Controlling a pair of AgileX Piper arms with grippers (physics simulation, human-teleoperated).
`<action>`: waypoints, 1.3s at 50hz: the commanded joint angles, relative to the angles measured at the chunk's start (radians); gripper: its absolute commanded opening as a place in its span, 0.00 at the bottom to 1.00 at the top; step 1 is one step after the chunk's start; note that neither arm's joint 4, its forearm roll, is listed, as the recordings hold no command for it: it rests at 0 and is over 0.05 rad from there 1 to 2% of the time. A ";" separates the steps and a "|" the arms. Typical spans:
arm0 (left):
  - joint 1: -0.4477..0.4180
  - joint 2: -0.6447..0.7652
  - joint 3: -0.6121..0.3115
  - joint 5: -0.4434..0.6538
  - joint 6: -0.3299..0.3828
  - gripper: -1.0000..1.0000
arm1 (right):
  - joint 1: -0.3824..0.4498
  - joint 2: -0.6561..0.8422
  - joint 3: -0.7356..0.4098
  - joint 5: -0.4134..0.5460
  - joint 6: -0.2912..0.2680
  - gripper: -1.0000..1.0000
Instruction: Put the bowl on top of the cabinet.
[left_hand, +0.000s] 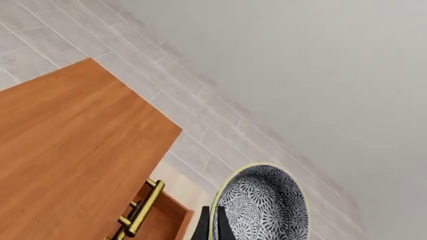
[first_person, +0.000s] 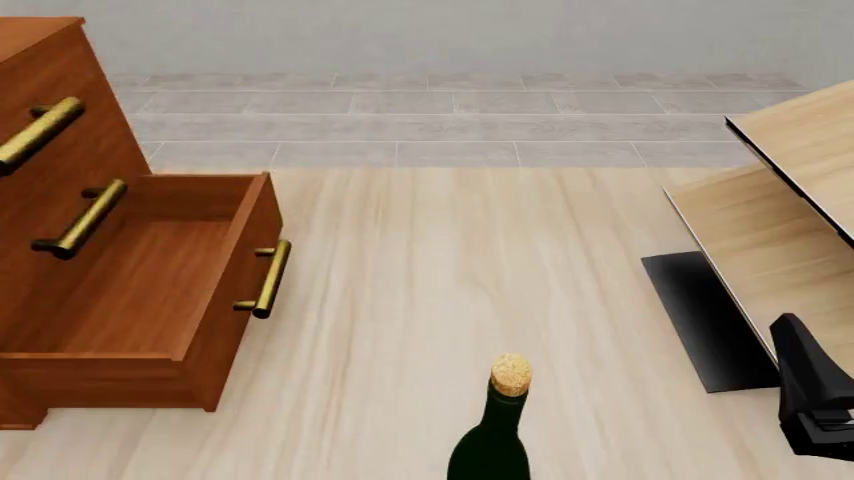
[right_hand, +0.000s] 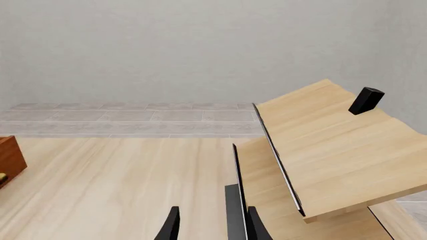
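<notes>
The bowl (left_hand: 263, 205), grey-white patterned inside with a pale yellowish rim, fills the near part of the left wrist view. My left gripper (left_hand: 212, 229) is shut on its rim, one dark finger on each side of the wall. The cabinet's flat reddish-brown top (left_hand: 67, 150) lies below and beside the bowl, with brass handles (left_hand: 143, 210) past its edge. In the front view the cabinet (first_person: 80, 130) stands at the left with one drawer (first_person: 147, 270) pulled open; the bowl and left arm are out of that view. My right gripper (right_hand: 213, 227) is open and holds nothing.
A dark green corked bottle (first_person: 494, 440) stands at the front centre. Pale light-wood furniture with black edging (first_person: 787, 200) tilts at the right, with a small black block (right_hand: 365, 100) on it. The right arm (first_person: 814, 400) sits low at the front right.
</notes>
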 joint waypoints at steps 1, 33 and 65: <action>0.083 -0.004 -0.040 0.086 -0.016 0.00 | 0.000 0.000 0.000 0.000 0.000 1.00; 0.250 0.029 -0.038 0.157 -0.027 0.00 | 0.000 0.000 0.000 0.000 0.000 1.00; 0.419 0.084 0.065 0.038 0.049 0.00 | 0.000 0.000 0.000 0.000 0.000 1.00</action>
